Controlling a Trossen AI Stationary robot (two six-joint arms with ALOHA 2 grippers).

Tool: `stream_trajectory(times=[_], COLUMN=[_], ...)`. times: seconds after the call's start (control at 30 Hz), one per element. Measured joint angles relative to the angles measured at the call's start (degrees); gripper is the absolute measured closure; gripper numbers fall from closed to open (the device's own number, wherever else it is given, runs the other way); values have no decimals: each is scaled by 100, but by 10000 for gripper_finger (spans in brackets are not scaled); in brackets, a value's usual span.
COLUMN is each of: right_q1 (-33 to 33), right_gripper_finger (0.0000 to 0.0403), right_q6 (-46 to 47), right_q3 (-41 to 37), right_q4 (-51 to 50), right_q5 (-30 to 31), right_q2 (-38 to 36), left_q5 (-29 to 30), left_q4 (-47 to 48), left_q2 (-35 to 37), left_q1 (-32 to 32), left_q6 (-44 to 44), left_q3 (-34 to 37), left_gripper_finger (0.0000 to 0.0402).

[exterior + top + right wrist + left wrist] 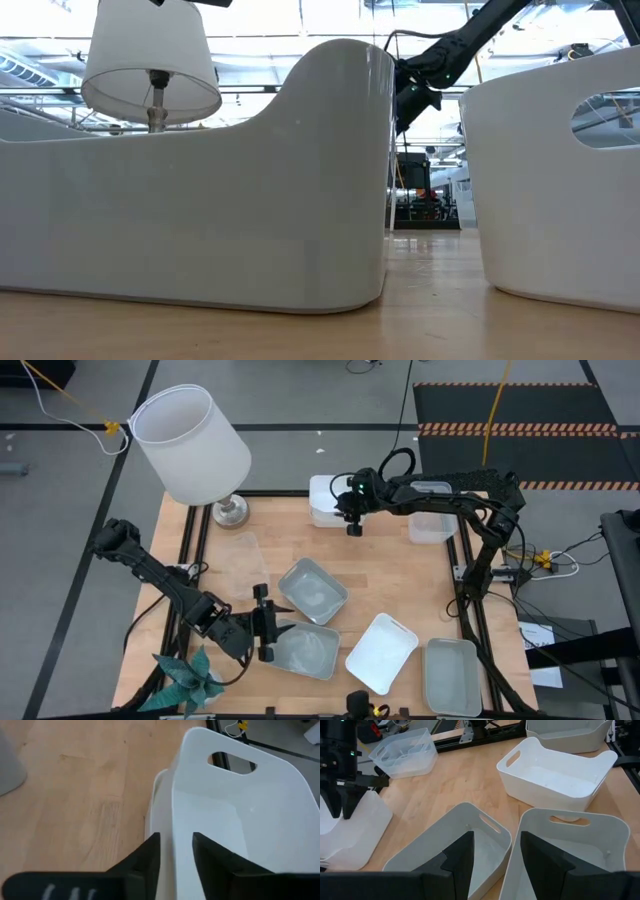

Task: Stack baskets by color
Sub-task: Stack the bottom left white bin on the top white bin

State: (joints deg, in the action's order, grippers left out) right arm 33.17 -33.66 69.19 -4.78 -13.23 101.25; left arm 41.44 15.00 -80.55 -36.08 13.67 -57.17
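Observation:
My right gripper (352, 528) hangs open over a stack of white baskets (322, 500) at the table's far edge. In the right wrist view its fingers stand on either side of the top white basket's near wall (173, 820), one inside and one outside, with a gap showing. My left gripper (272, 632) is open at the near left, over the adjoining rims of two grey-green baskets (470, 827) (570, 845) that rest on the table. A lone white basket (380, 652), a grey one (452, 675) and a clear one (432, 520) also stand on the table.
A big white lamp (190, 445) stands at the far left corner and a teal potted plant stands at the near left. A clear lid (240, 558) lies left of centre. Bare wood (400, 575) shows in the middle of the table.

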Motion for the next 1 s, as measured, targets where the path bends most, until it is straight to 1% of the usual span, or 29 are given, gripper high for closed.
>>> stream_trajectory(times=[0.17,0.33,0.43,0.5,0.6,0.7,0.73,0.77,0.9,1.0], right_q1=[-59,-107,-128,-137,-140,-140,-140,-140,-91,-49], right_gripper_finger=[257,250,268,290,334,384,393,396,389,394], right_q6=[222,590,839,943,1050,1057,1057,1058,1072,1076], right_q3=[0,0,0,2,-34,-254,-338,-439,-841,-1126], right_q4=[9,-13,-23,-41,-47,106,157,234,631,939], right_q5=[-2,307,273,275,271,273,273,273,271,271], right_q2=[-78,-362,-532,-599,-595,-597,-595,-595,-595,-595], left_q5=[-3,-86,-88,-88,-88,-88,-88,-88,-88,-88], left_q4=[8,4,-11,-15,-22,-26,-26,-26,-54,-75], left_q2=[-2,0,0,-2,-1,-2,-2,-2,-1,-2], left_q1=[-2,1,-2,-2,-2,0,-2,-2,2,10], left_q6=[2,2,4,4,11,34,33,33,15,11], left_q3=[0,-2,-2,-2,-2,-2,-2,-2,-2,-2], left_gripper_finger=[238,238,238,238,238,238,238,238,238,238])
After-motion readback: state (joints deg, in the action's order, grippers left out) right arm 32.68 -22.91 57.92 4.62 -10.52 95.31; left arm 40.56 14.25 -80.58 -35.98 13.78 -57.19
